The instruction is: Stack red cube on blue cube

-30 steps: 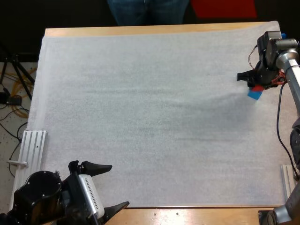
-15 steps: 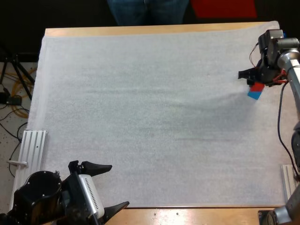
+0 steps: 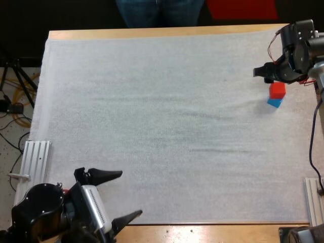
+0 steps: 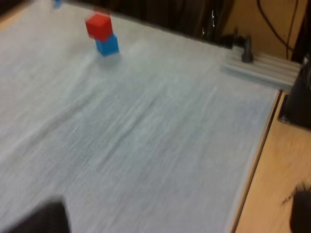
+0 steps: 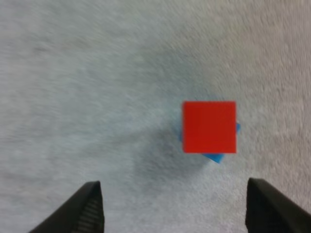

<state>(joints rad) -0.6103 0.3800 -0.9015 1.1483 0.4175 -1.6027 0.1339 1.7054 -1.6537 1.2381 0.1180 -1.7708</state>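
The red cube [image 3: 277, 90] rests on top of the blue cube [image 3: 274, 103] at the far right of the white mat [image 3: 162, 126]. In the left wrist view the red cube [image 4: 99, 26] sits on the blue cube [image 4: 107, 45] far across the mat. From straight above, the red cube [image 5: 209, 126] covers most of the blue cube [image 5: 215, 157]. My right gripper [image 3: 263, 73] hangs open above and just beyond the stack, its fingers [image 5: 86, 209] wide apart and clear of both cubes. At the near left corner of the table my left gripper [image 3: 119, 195] stands open over the mat's edge.
A person's legs [image 3: 159, 11] stand beyond the table's far side. Metal rails lie at the near left [image 3: 31, 159] and near right [image 3: 313, 200] of the table. Cables and a tripod [image 3: 12, 91] are on the floor to the left.
My right gripper has let go of the red cube and risen away from the stack, toward the far side. The left arm shifted slightly.
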